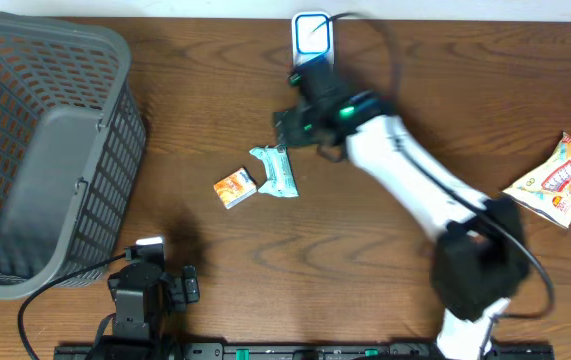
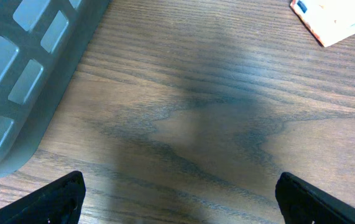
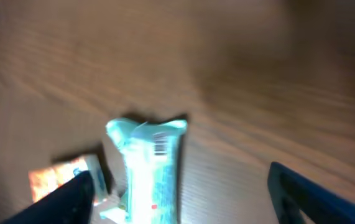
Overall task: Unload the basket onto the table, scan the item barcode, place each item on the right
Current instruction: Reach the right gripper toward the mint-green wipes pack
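A teal packet (image 1: 274,171) lies flat on the wooden table near the middle, its barcode facing up in the right wrist view (image 3: 152,171). My right gripper (image 1: 291,128) hangs just beyond it, open, and the packet (image 3: 152,171) lies on the table between the spread fingers, closer to the left finger (image 3: 65,200). That view is blurred. A white and blue scanner (image 1: 312,37) stands at the far edge behind the right arm. My left gripper (image 1: 151,285) rests near the front edge, open over bare wood (image 2: 180,200).
A small orange box (image 1: 235,187) lies just left of the packet, also seen in both wrist views (image 3: 59,177) (image 2: 332,22). A grey mesh basket (image 1: 115,150) fills the left side. A yellow snack bag (image 1: 559,180) lies at the far right.
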Controlling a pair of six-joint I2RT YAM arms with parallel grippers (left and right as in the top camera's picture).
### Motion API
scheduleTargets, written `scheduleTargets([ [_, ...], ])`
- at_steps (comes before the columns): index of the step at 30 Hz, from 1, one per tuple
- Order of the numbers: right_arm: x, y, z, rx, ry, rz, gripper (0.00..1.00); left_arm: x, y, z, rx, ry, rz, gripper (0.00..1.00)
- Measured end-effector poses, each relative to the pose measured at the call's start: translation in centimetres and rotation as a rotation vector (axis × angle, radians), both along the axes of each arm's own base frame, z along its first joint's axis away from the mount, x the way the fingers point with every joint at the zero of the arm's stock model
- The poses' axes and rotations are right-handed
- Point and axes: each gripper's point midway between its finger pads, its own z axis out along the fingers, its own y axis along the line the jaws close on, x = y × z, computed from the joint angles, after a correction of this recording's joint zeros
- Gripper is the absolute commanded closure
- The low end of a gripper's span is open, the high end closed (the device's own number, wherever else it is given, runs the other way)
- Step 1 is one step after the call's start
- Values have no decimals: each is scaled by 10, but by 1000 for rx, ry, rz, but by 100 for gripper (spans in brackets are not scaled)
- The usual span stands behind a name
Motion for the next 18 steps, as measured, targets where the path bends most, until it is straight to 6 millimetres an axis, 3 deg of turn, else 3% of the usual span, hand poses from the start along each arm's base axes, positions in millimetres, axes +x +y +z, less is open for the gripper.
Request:
scheduleTargets([
  [4,-1,19,-21,-55,-44,19,40,0,0,0,0,0,0,2],
  [12,-12,43,-17,-154,-163,33,39,0,0,0,0,0,0,2],
  [15,-16,46,-30,-201,-163,42,43,0,0,0,1,0,0,2],
  [18,-21,40,-56,-264,-122,50,49,0,0,0,0,0,0,2],
])
